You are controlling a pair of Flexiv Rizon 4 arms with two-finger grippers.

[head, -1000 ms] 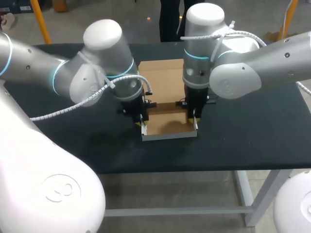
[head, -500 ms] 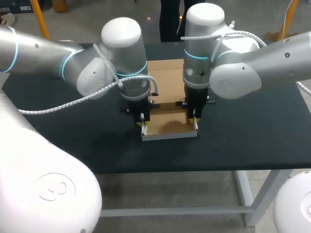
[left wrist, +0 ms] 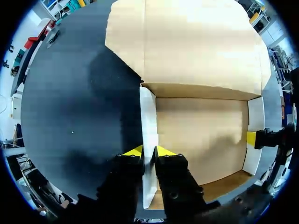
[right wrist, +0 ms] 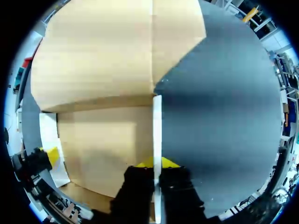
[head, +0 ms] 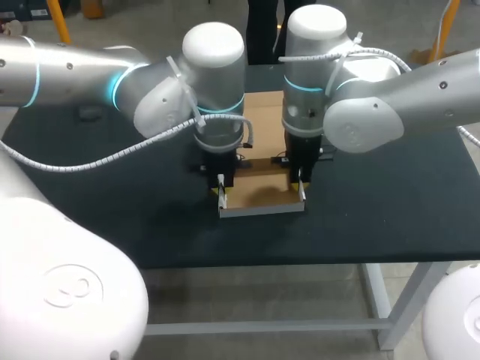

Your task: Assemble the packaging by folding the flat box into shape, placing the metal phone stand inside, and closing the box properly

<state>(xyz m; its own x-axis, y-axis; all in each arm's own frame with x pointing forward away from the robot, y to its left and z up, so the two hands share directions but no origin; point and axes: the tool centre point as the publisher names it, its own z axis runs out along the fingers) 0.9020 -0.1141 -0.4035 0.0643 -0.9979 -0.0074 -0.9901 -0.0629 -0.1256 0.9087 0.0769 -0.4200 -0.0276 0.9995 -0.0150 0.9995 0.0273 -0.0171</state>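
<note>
Worktop (head: 375, 217): box (head: 259, 196) mid-fold. Left hand (head: 220, 189) clamps 9 o'clock wall (left wrist: 148, 140), right hand (head: 301, 189) clamps 3 o'clock wall (right wrist: 157, 135). Next, probably: lock both upright.

Box (head: 259, 196): on the table (head: 390, 210), mid-width, nearer its near edge.
Lid panel (head: 259, 120): standing up, behind the box, joined to its far wall.
Left gripper (head: 220, 191): astride the box's left wall (left wrist: 148, 116), fingers touching both faces.
Right gripper (head: 301, 187): astride the right wall (right wrist: 157, 121), likewise.
</note>
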